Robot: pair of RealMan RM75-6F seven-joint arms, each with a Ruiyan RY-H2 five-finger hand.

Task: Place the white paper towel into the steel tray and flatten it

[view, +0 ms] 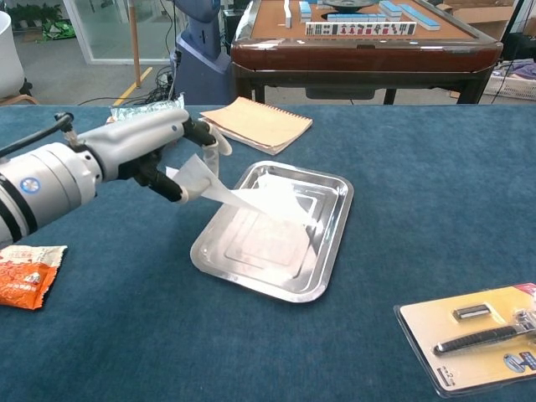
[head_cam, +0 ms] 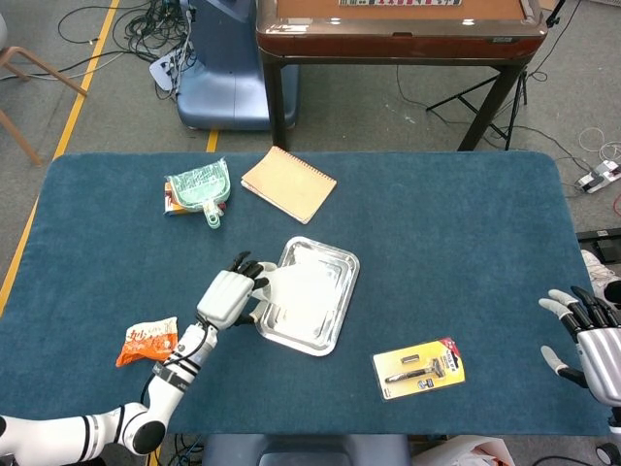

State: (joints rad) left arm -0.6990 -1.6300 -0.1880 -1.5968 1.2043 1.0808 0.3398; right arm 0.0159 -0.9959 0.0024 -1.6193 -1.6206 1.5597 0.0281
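The white paper towel [view: 251, 197] is pinched at one corner by the left robot hand [view: 159, 151] and draped into the steel tray [view: 251, 268], evidently so it can be laid flat.

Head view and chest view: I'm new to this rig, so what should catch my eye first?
The left hand holds a white paper towel whose far end drapes into the steel tray at mid-table. The right hand waits open at the table's right edge, beyond a packaged razor.
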